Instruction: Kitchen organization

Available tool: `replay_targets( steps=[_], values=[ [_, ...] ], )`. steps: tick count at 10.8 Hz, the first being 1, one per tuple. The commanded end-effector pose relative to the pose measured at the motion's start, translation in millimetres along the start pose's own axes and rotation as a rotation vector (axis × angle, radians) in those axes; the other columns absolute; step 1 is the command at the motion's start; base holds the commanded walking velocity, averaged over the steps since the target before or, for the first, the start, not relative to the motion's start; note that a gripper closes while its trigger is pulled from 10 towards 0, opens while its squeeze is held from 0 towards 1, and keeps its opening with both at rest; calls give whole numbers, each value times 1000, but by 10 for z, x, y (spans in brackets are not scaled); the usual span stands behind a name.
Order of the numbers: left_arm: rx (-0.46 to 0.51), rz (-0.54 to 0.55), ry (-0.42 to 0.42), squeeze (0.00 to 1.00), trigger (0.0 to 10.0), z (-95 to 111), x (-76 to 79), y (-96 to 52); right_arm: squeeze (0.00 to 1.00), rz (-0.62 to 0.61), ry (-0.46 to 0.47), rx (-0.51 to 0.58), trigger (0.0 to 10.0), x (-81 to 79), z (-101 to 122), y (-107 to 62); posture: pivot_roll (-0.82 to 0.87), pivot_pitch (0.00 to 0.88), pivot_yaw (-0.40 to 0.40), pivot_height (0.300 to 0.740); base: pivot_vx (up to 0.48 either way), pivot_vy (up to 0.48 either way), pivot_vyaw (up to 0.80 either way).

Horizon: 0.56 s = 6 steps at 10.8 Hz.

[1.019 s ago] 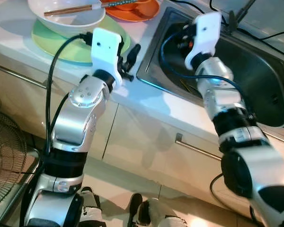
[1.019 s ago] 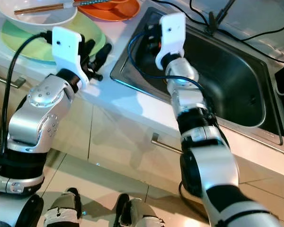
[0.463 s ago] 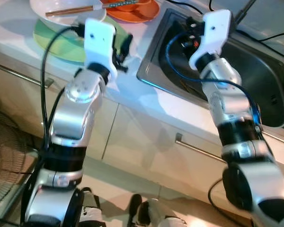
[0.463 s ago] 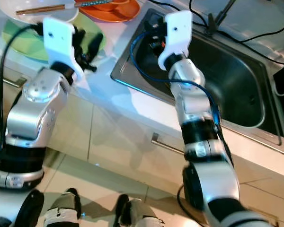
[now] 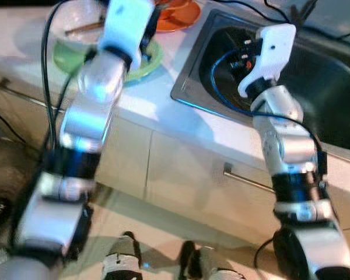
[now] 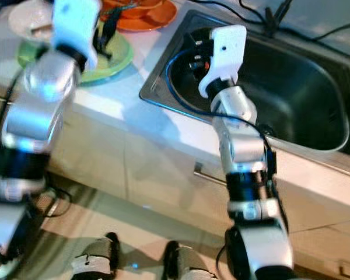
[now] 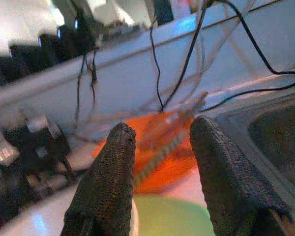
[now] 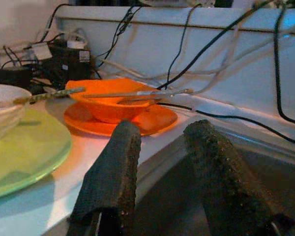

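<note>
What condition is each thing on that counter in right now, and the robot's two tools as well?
Left tool: open, empty, above the green plate.
Right tool: open, empty, over the sink's edge.
Orange bowl: upright on the orange plate, utensils across it.
Green plate: flat, under the white bowl.
Sink: looks dry.

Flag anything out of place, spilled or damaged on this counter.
Nothing spilled or broken. One oddity: loose black cables trail along the counter behind the orange bowl and beside the sink, an unusual thing next to dishes. Utensils lie across the bowl's rim. The left gripper and the right gripper are open and empty.
</note>
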<state>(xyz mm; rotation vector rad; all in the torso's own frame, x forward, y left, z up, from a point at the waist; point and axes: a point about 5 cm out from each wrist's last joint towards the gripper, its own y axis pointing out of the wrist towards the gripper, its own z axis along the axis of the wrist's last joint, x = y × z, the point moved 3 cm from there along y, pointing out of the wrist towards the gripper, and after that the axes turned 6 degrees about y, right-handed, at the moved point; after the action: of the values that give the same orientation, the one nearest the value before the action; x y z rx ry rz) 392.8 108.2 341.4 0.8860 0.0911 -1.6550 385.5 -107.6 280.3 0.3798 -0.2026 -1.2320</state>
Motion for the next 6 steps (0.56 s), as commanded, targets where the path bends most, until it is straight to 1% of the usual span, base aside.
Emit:
replay_targets(
  steps=[1,2,3,4,6],
  values=[
    [29,-31,66,722,10000,77,48,71,0,-30,3,9,10000,58,45,-45,143,180,-90,740,0,0,0],
    [20,-53,121,1000,10000,46,47,150,0,-39,2,4,10000,62,46,-66,133,175,-86,740,0,0,0],
    [7,-71,145,1000,10000,-4,61,208,0,-44,0,3,10000,70,53,-72,129,176,-86,740,0,0,0],
    [-20,-95,199,1000,10000,-112,82,282,0,-50,-1,-2,10000,69,60,-83,123,174,-85,740,0,0,0],
    [-69,-109,249,1000,10000,-250,42,347,0,-30,7,-5,10000,12,71,-94,114,170,-78,740,0,0,0]
  ],
)
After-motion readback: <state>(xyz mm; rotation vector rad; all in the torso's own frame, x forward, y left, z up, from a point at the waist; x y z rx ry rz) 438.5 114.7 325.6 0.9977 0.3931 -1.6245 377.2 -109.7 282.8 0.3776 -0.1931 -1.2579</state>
